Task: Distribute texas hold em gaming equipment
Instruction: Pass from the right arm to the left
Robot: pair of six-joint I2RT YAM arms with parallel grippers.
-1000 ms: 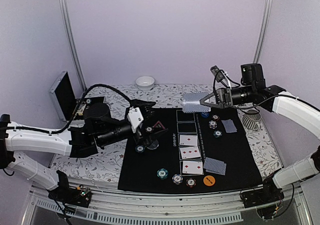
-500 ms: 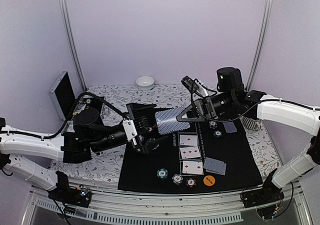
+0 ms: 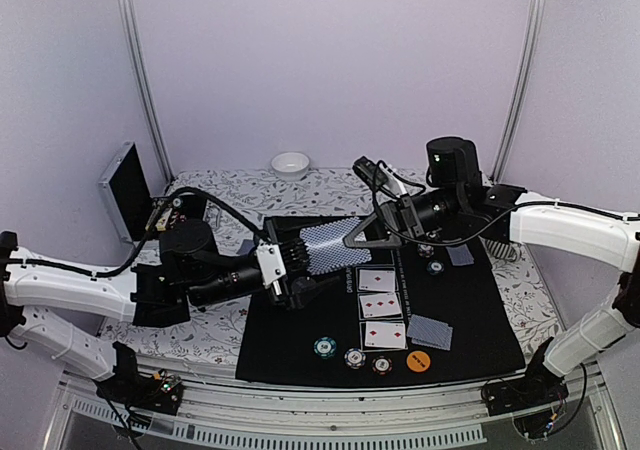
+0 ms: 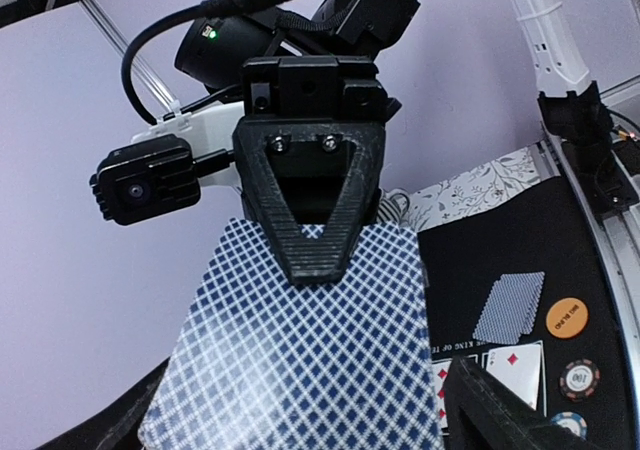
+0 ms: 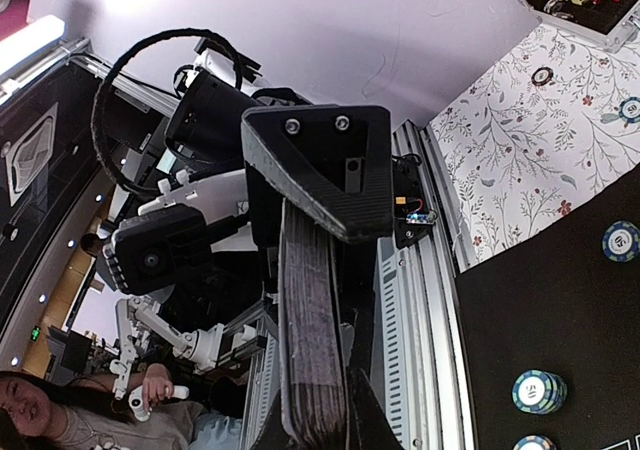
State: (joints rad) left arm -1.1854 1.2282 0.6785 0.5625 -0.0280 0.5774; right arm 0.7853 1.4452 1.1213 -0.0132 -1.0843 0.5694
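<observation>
My right gripper (image 3: pixel 352 238) is shut on a deck of grey-blue-backed cards (image 3: pixel 325 248) and holds it above the left part of the black mat (image 3: pixel 480 310). My left gripper (image 3: pixel 297 267) is open, its fingers on either side of the deck's free end. In the left wrist view the deck's back (image 4: pixel 300 350) fills the space between my fingers (image 4: pixel 490 410), with the right gripper's triangular finger (image 4: pixel 310 190) on top. In the right wrist view the deck (image 5: pixel 310 340) shows edge-on. Three face-up diamond cards (image 3: pixel 380 306) lie on the mat. Striped chips (image 3: pixel 354 357) and an orange disc (image 3: pixel 418 361) lie near its front edge.
Face-down card pairs lie on the mat at the front right (image 3: pixel 430 332) and back right (image 3: pixel 458 253), with chips (image 3: pixel 435 267) between. A white bowl (image 3: pixel 290 164) stands at the back. An open case (image 3: pixel 125 190) stands at the left. A wire object (image 3: pixel 500 240) lies right of the mat.
My right arm has swung left and down with the deck, from the mat's back right to the left gripper. My left gripper has shifted slightly and turned so its open fingers flank the deck.
</observation>
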